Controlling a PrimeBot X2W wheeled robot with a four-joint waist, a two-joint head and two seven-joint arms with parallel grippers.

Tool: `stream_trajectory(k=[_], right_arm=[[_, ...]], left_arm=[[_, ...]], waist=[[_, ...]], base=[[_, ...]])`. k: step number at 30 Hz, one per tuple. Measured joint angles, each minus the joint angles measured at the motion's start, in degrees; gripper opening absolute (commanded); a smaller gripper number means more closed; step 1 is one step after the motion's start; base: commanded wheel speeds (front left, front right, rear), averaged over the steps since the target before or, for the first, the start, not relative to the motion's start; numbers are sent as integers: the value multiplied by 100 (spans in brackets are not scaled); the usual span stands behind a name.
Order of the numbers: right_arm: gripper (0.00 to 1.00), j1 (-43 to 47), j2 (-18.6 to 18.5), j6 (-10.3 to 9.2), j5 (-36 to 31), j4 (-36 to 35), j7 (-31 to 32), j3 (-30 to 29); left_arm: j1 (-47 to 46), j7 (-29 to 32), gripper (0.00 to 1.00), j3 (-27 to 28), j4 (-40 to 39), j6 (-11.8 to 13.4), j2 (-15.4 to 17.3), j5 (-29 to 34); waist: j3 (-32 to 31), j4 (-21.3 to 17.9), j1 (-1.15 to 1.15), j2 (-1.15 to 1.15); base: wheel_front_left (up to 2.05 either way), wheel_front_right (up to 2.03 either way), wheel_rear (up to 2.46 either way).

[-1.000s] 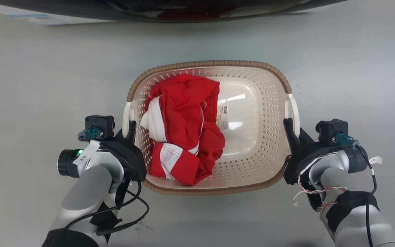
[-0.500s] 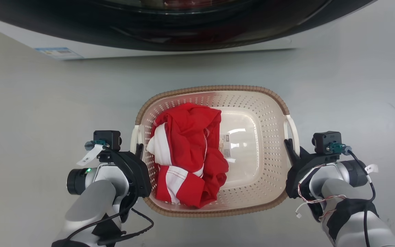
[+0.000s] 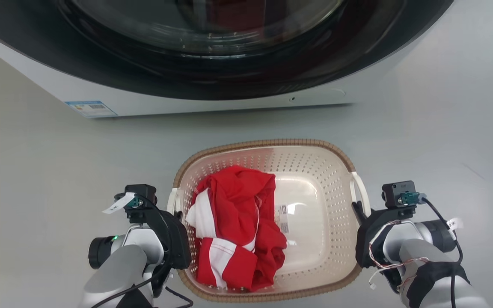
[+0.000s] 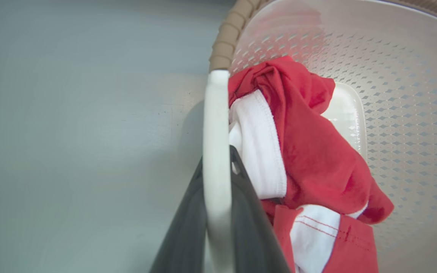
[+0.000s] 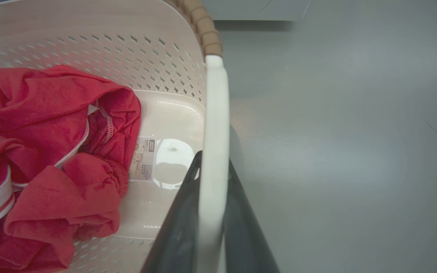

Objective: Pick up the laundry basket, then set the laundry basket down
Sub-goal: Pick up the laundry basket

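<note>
Washer [image 3: 212,72]: dark round door, spanning the top of the head view. Grey floor [image 3: 37,179] before it. The laundry basket [image 3: 268,143] sits between my two arms, just short of the washer; whether it touches the floor I cannot tell. A crumpled red-and-white garment [image 3: 233,226] fills its left half. My left jaws are clenched on the white left handle [image 4: 215,151], one finger on either side; my right jaws likewise grip the right handle [image 5: 214,151]. A small label [image 5: 144,157] shows on the basket's bottom.

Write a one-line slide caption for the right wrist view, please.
Right gripper clamps the basket by its white handle; a red garment lies inside.
</note>
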Motion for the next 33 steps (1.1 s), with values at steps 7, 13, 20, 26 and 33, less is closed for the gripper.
stream_trajectory(k=[7, 13, 20, 26, 33], right_arm=[[0, 261, -9, 0, 322, -165, 318, 253], [0, 592, -3, -2, 471, -179, 576, 459], [0, 874, 4, -35, 759, -235, 850, 641], [0, 1140, 3, -64, 977, -285, 1093, 793], [0, 1345, 2, -119, 1187, -339, 1317, 956]], left_arm=[[41, 224, 0, -222, 38, 73, 34, -213], [299, 428, 0, -378, 177, 73, 27, -337], [521, 641, 0, -522, 237, 119, 27, -557], [728, 856, 0, -670, 249, 125, 32, -708], [964, 1094, 0, -831, 242, 172, 52, -958]], waist=[[-400, -8, 0, 1], [-780, -5, 0, 1], [-1287, -21, 0, 1], [-1740, -47, 0, 1], [-2258, -70, 0, 0]], base=[[0, 0, 0], [0, 0, 0], [0, 0, 0], [0, 0, 0], [0, 0, 0]])
